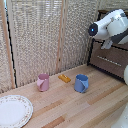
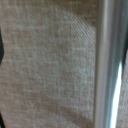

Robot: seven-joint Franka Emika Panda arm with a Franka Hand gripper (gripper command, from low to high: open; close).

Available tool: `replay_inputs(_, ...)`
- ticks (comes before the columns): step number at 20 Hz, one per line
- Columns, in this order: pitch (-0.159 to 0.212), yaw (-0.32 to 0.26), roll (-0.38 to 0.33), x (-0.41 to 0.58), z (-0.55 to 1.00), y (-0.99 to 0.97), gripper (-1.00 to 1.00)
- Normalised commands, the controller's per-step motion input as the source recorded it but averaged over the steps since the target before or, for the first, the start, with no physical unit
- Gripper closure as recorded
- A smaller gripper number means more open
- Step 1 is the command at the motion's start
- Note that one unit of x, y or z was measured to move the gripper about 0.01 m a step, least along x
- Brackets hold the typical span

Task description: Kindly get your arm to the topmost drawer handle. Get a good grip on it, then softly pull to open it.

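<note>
The arm point(image 1: 111, 26), glossy white with a dark blue round cap facing the room, hangs high at the exterior view's right, above the far right corner of the counter point(image 1: 75, 105). Its lower end points nearly level toward a dark brown drawer unit point(image 1: 111, 59) that stands at the counter's right edge. The hand itself is not clearly visible in the exterior view, but it is wide open and holds nothing.

The drawer handle point(image 1: 107, 59) is a slim pale horizontal bar on the dark drawer front, below the arm and apart from it.

On the light wooden counter, a pink cup point(image 1: 43, 82) stands left of centre and a blue cup point(image 1: 81, 83) right of centre, well apart. Between them and nearer the back edge lies a small orange block point(image 1: 64, 78). A white plate point(image 1: 13, 111) with a patterned rim sits at the front left corner. Behind the counter stands a woven screen point(image 1: 45, 35) with wooden posts.

The wrist view is filled with blurred woven beige fabric point(image 2: 47, 65) and a vertical shiny metal post point(image 2: 109, 65) beside it.
</note>
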Motion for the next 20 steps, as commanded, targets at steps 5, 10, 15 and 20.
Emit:
replay_inputs(5, 0.067, 0.344, -0.007, -0.005, 0.0, -0.05, 1.0)
replay_inputs(10, 0.02, 0.093, 0.021, -0.003, 0.0, -0.05, 1.0)
replay_inputs(15, 0.0, 0.035, 0.007, 0.035, -0.04, 0.13, 1.0)
replay_inputs(20, 0.002, 0.118, 0.002, 0.298, -0.17, 0.74, 1.0)
